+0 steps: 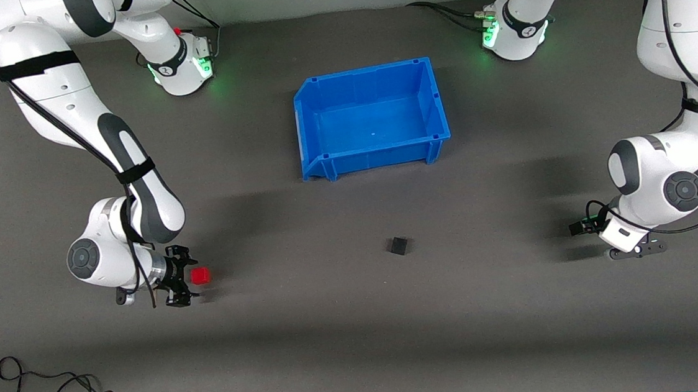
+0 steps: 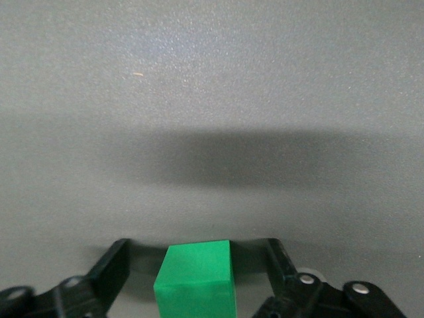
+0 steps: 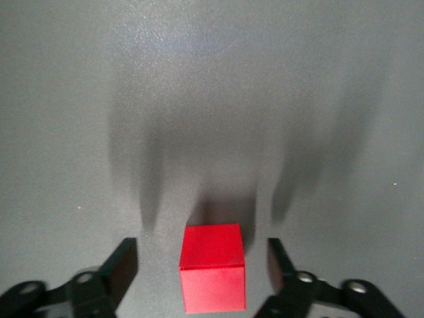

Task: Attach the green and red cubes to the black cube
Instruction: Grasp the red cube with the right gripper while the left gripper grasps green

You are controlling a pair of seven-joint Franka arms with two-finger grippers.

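Cubes: small bright red cube [image 1: 201, 275] at lower left of the front frame, small bright green cube [image 2: 195, 281] hidden there, matte black cube [image 1: 398, 245] lower centre on the bench [image 1: 360, 332].
Right tool [image 3: 199, 281]: spread, straddling red, not touching.
Left tool [image 2: 195, 285]: spread around green.
Handling: likely light, rigid; pinch flat side faces.

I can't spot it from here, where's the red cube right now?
The red cube sits on the table toward the right arm's end, between the open fingers of the right gripper.

White arms [image 1: 55, 101], grey joints, black cables, straps.
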